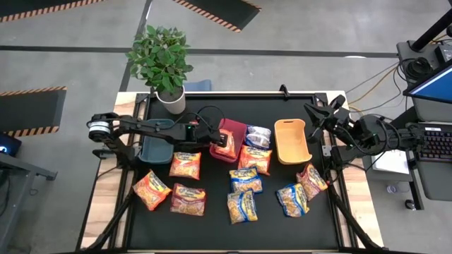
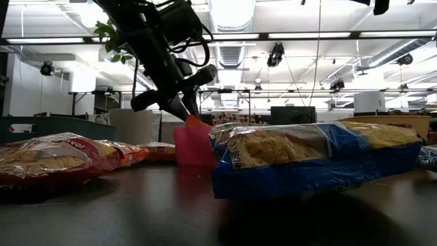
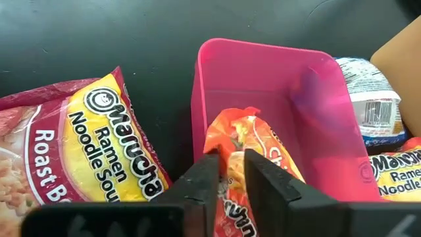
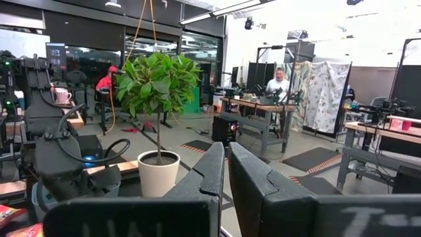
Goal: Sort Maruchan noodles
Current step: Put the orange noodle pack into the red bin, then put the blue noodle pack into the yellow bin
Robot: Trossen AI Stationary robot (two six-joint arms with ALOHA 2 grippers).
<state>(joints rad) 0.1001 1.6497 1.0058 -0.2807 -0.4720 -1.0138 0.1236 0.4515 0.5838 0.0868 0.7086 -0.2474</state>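
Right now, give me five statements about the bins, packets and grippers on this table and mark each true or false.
1. The left gripper holds an orange packet over the pink bin. True.
2. The tan bin is full of packets. False: no packets show inside it.
3. The right gripper is carrying a blue packet. False: it is shut on nothing, raised at the table's right edge and facing the potted plant.
4. A Roast Beef packet lies on the mat beside the pink bin. True.
5. The potted plant stands inside the teal bin. False: it stands behind that bin, at the table's far edge.
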